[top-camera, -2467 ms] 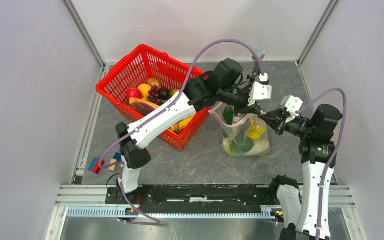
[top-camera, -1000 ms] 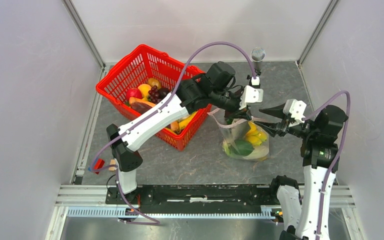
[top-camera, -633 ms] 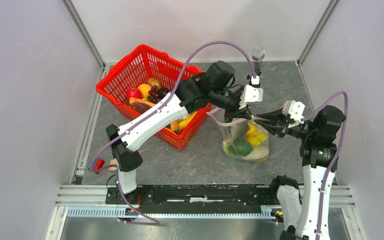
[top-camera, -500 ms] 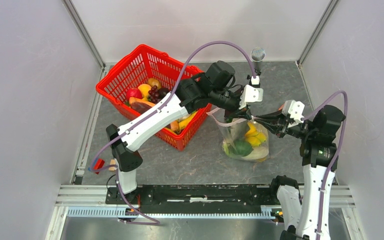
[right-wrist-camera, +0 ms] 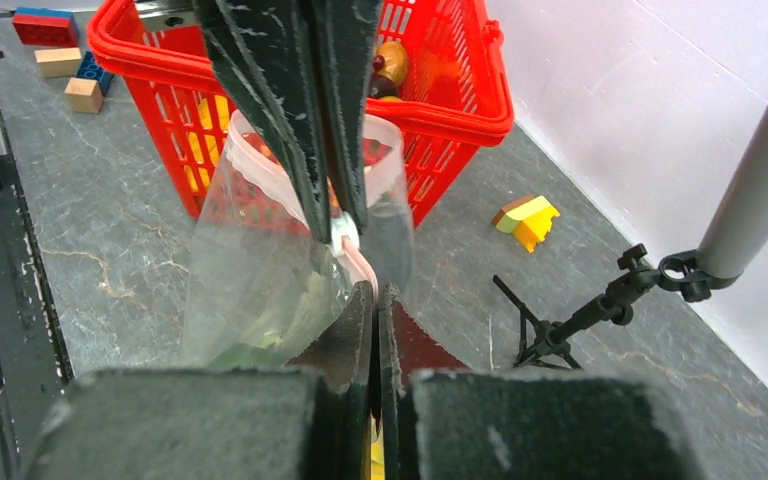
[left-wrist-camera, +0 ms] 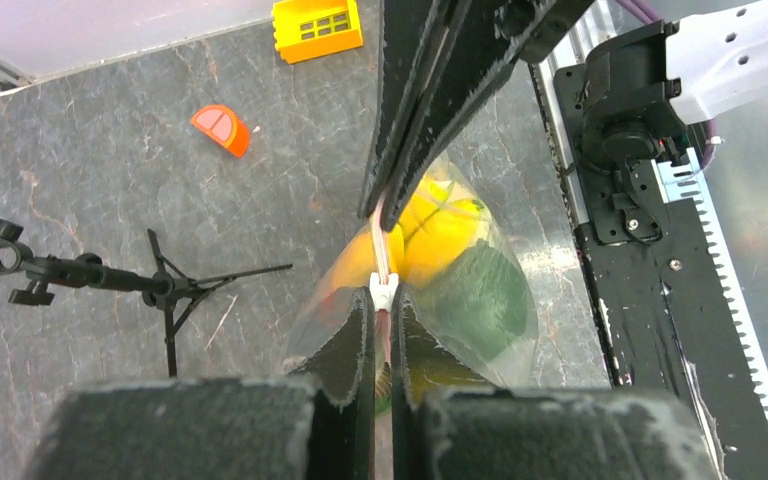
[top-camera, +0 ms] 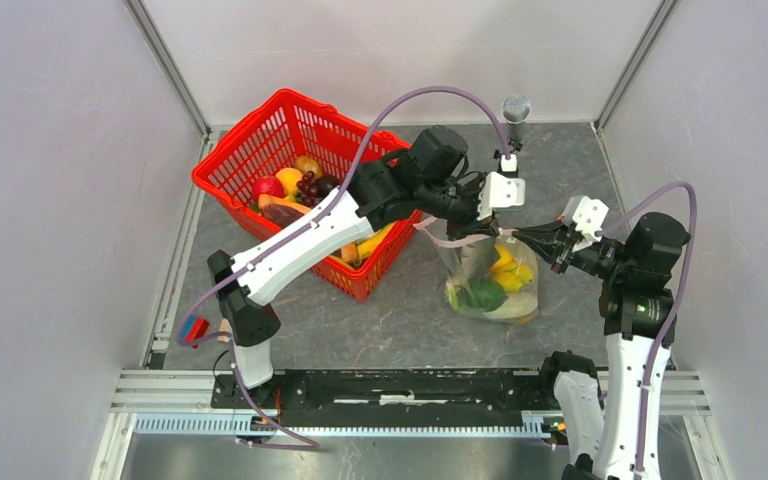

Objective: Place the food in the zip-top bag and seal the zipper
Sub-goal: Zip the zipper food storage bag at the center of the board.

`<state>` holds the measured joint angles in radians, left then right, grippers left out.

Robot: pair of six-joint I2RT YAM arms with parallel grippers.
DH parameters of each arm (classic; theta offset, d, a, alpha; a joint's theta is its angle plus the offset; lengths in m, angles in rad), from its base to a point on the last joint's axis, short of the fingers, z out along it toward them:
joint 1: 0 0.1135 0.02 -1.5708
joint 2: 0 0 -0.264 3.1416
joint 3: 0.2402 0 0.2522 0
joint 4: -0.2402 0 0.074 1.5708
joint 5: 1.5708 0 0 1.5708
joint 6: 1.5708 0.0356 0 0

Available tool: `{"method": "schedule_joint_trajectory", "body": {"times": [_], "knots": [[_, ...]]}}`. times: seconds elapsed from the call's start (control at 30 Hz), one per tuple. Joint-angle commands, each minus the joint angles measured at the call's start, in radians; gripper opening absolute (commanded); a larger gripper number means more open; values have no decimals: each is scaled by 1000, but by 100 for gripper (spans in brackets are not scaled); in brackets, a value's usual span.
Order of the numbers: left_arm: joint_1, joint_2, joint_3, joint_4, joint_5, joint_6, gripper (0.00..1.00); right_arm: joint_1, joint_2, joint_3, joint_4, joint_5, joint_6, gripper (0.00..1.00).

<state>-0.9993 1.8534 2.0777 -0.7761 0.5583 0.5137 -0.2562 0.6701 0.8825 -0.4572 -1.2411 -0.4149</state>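
The clear zip-top bag (top-camera: 505, 300) stands right of the basket, holding yellow bananas (top-camera: 508, 266) and green pieces (top-camera: 480, 294) of food. Its pink zipper (top-camera: 445, 240) runs along the raised mouth. My left gripper (top-camera: 480, 228) is shut on the zipper's white slider (left-wrist-camera: 384, 292). My right gripper (top-camera: 522, 236) is shut on the zipper strip from the right, its tips almost touching the left's. In the left wrist view my gripper (left-wrist-camera: 381, 296) pinches the slider above the food (left-wrist-camera: 438, 228). In the right wrist view my gripper (right-wrist-camera: 374, 290) pinches the pink edge (right-wrist-camera: 360, 262) of the bag (right-wrist-camera: 260, 280).
A red mesh basket (top-camera: 250, 140) with more toy food stands left of the bag. A microphone on a small tripod (top-camera: 515, 108) stands behind it. Building blocks (top-camera: 195, 328) lie at the left edge; a yellow block (left-wrist-camera: 317, 17) and an orange piece (left-wrist-camera: 222, 128) lie beyond the bag.
My right gripper, open a second ago, has shut on the zipper. The left gripper has kept hold of the slider, holding the bag upright.
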Motion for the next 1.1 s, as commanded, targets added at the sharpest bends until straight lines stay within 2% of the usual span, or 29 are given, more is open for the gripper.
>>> {"method": "schedule_joint_trajectory", "body": {"times": [0.0,0.5,1.07], "knots": [[8,-125,-42,-11,-63,25,2,-6,-22,19,40,155,46,0],[22,-270,-218,58,-194,1,2,-8,-115,-13,158,403,153,0],[30,-442,-429,127,-312,-28,2,-7,-130,-53,199,541,185,0]]}}
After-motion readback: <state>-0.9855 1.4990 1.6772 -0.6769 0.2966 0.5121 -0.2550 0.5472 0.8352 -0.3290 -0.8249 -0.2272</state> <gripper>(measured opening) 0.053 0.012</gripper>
